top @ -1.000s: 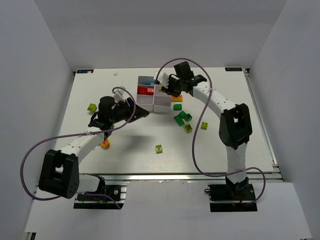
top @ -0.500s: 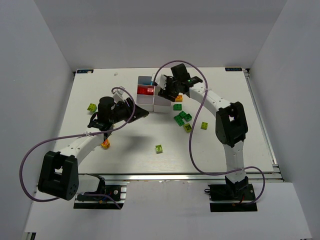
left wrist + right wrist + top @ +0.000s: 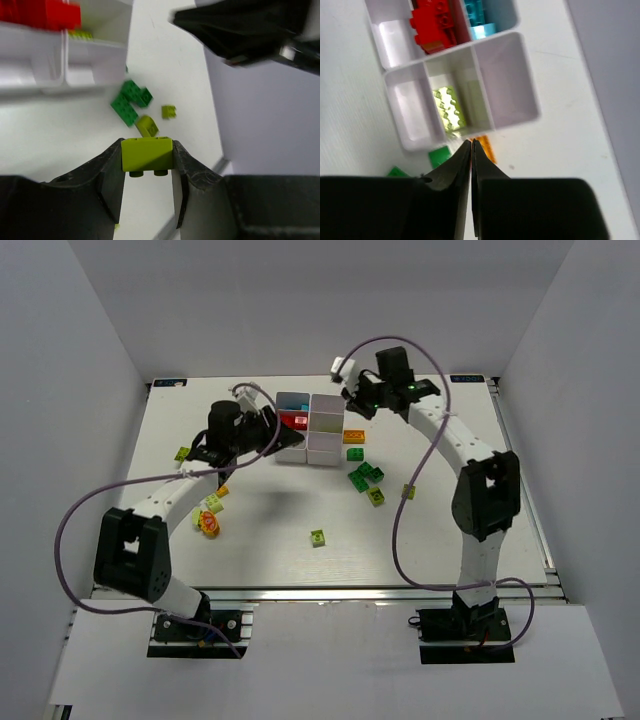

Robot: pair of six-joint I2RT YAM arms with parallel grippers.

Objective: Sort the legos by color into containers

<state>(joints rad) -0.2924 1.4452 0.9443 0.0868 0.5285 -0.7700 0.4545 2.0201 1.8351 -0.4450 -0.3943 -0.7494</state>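
The containers are a white six-compartment tray [image 3: 322,447] at the table's back middle. It holds red legos [image 3: 435,22], light blue legos [image 3: 477,20] and a lime lego [image 3: 449,107] in separate compartments. My left gripper [image 3: 290,443] hovers at the tray's near left side, shut on a lime brick [image 3: 147,155] with its studs facing down. My right gripper [image 3: 471,145] is above the table at the tray's far right, jaws shut with nothing between them. An orange brick [image 3: 485,147] and a green one [image 3: 439,155] lie just beside the tray.
Loose legos lie around: a dark green cluster [image 3: 365,477], lime ones [image 3: 376,496] [image 3: 408,491] [image 3: 317,537] [image 3: 184,453], and an orange and yellow group [image 3: 210,520] under the left arm. Grey walls enclose the table.
The right gripper, earlier low over the tray, has risen back to the right and shut. The left arm has carried its lime brick toward the tray.
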